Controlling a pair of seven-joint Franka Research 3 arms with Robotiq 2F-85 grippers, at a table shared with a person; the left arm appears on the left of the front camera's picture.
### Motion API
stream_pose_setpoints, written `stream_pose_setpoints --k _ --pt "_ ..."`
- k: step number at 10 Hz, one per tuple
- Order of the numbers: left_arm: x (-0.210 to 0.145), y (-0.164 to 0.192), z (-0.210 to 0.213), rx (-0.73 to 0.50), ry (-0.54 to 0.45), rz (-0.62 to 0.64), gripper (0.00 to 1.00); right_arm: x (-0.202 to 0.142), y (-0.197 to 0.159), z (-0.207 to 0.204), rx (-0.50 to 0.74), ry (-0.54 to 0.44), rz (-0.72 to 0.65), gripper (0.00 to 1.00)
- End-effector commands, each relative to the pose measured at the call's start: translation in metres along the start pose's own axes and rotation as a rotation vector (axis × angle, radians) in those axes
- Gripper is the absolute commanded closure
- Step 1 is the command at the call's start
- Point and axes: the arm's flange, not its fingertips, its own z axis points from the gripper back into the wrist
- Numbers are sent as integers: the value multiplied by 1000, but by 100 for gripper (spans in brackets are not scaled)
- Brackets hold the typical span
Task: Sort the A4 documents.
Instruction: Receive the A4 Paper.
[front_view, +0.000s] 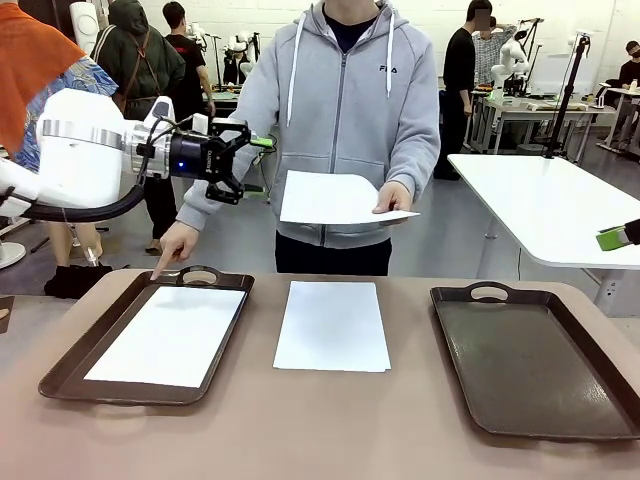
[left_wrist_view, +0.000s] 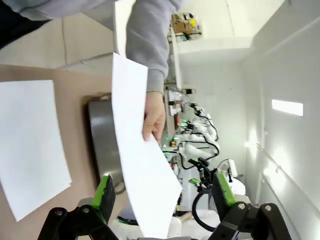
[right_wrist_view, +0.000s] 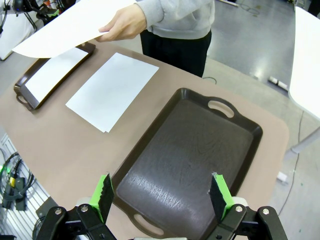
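Left hand released, jaws wide, high over left tray. Held sheet in air, right of left tray. Pinch free edge, clear of person's fingers, keep flat. Right hand released.

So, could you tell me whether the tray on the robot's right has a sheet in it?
No, the right tray shows its dark bottom bare, with no paper in it.

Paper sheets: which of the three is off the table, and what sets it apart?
The sheet in the person's hand, held in the air; the others lie flat, one in the left tray, one on the bare table.
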Motion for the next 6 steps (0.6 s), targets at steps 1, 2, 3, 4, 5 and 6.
stream_pose_setpoints --k 1,2,3,4,5,6 --pt "7 7 -17 -42 32 65 0 -1 0 -2 15 -3 0 0" --pt "6 12 -27 -43 47 84 0 -1 0 -2 15 -3 0 0" --pt "5 17 -34 -35 59 102 0 -1 0 -2 15 -3 0 0" --pt "4 22 -39 -28 67 115 0 -1 0 -2 15 -3 0 0" --pt "2 25 -45 -23 74 126 0 -1 0 -2 15 -3 0 0" --pt "1 27 -50 -29 81 135 0 -1 0 -2 15 -3 0 0"
